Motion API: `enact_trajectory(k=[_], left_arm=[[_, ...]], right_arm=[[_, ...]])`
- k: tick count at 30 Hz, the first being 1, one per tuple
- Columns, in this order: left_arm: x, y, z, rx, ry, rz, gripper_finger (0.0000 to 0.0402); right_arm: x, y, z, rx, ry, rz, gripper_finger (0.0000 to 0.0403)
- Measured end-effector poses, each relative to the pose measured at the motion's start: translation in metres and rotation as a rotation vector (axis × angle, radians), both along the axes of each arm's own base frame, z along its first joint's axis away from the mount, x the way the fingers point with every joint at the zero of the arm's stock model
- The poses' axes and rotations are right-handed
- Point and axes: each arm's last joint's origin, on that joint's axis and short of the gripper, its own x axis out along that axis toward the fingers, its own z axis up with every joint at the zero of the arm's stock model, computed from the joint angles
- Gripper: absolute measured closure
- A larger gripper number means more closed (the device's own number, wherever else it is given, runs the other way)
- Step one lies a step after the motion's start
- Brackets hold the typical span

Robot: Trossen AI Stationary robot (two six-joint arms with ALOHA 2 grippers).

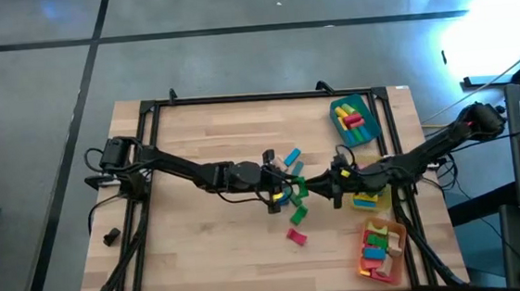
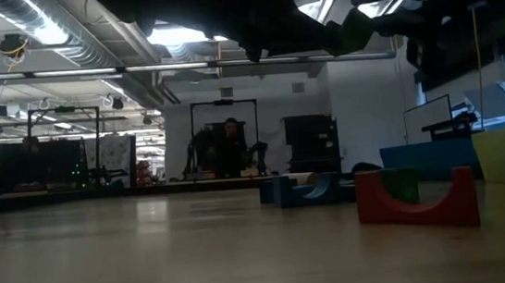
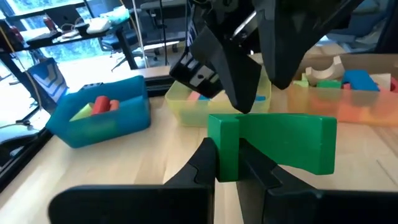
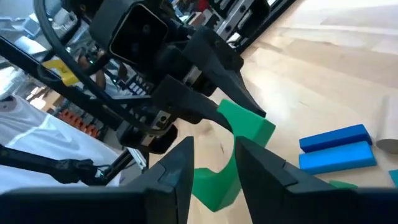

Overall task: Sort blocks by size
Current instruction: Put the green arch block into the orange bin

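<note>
A green arch-shaped block (image 3: 273, 143) is held above the middle of the table (image 1: 213, 251); it also shows in the high view (image 1: 298, 193). My left gripper (image 3: 237, 168) is shut on one end of it. My right gripper (image 4: 212, 165) is open close over the same block, one finger on either side of its other end (image 4: 214, 186). Loose blocks lie beside them: blue bars (image 1: 291, 159), a green piece (image 1: 297, 215) and a pink-red piece (image 1: 296, 237). My left gripper pinches one leg end of the green arch (image 3: 225, 152) between its two fingers, coming level from the table's left. The block sticks out beyond the fingertips toward the right arm, lifted clear of the table. My right gripper: I cannot tell whether its fingers touch the block.
A teal tray (image 1: 353, 120) with blocks stands at the far right, a yellow tray (image 1: 374, 195) under the right arm, an orange tray (image 1: 381, 247) with several blocks at the near right. A small dark lump (image 1: 111, 236) lies at the left edge. A red arch (image 2: 416, 202) lies close to the low camera.
</note>
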Motion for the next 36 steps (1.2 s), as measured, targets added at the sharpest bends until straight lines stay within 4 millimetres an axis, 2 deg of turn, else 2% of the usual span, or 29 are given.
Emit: enact_trajectory(k=[6,19,26,36], left_arm=[[-0.001,-0.001,-0.002,0.004,0.021,0.0,0.0381],[-0.005,-0.007,-0.012,0.018,0.13,-0.018,0.0381],[-0.006,-0.013,-0.011,0.017,0.123,-0.033,0.0381],[-0.003,-0.013,-0.004,0.035,0.054,-0.034,0.0381]], right_arm=[[0.007,0.002,-0.002,-0.021,0.048,-0.001,0.0283],[0.007,0.005,-0.005,-0.034,0.105,0.08,0.0283],[0.005,0.004,-0.012,-0.062,0.181,0.071,0.0283],[0.006,0.003,-0.011,-0.065,0.166,0.037,0.0283]])
